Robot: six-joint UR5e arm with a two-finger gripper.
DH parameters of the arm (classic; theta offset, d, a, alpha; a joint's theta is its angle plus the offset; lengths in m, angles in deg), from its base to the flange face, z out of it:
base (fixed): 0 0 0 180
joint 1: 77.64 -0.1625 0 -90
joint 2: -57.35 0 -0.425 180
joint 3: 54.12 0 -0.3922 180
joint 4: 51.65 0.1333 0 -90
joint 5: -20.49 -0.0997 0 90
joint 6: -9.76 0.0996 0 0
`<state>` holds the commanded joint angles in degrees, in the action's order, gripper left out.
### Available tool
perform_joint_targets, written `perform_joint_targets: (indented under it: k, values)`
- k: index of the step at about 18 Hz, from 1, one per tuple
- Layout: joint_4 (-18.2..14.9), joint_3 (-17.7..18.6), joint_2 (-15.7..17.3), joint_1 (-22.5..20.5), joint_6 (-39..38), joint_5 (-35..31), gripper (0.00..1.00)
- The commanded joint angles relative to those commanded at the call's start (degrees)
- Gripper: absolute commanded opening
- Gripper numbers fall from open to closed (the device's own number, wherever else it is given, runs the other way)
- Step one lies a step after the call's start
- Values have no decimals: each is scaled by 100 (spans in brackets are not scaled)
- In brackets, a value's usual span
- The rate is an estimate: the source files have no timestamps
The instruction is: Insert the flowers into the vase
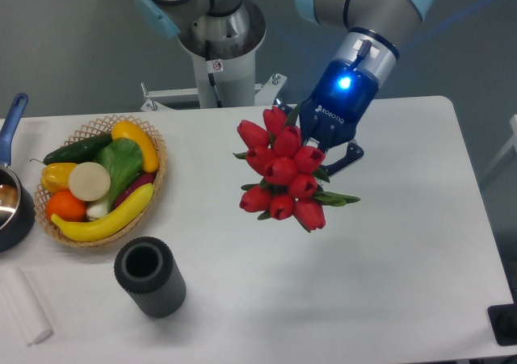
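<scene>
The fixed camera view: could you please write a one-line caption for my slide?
The robot's hand holds a bunch of red tulips above the table, away from the grey vase.

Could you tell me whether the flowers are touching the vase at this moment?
Apart. The camera view shows the flowers held up at the end effector, with a wide stretch of bare white table between them and the vase standing near the front.

I see open white table [266,299] between the flowers [283,177] and the vase [150,276]. The wicker basket [101,180] sits just behind the vase. The dark pot [12,207] stands at the left edge.
</scene>
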<state>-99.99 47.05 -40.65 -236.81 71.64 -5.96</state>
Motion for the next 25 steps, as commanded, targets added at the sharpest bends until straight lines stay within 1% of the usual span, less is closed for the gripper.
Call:
perform_joint_targets:
  k: [3,7,22,25]
  values:
    - [26,70,9,-9,9,0,24]
    - [35,9,0,0,-17,9,24]
    - [35,0,-9,18,-26,18,24]
    - [62,-53,-17,-9,-26,18,24]
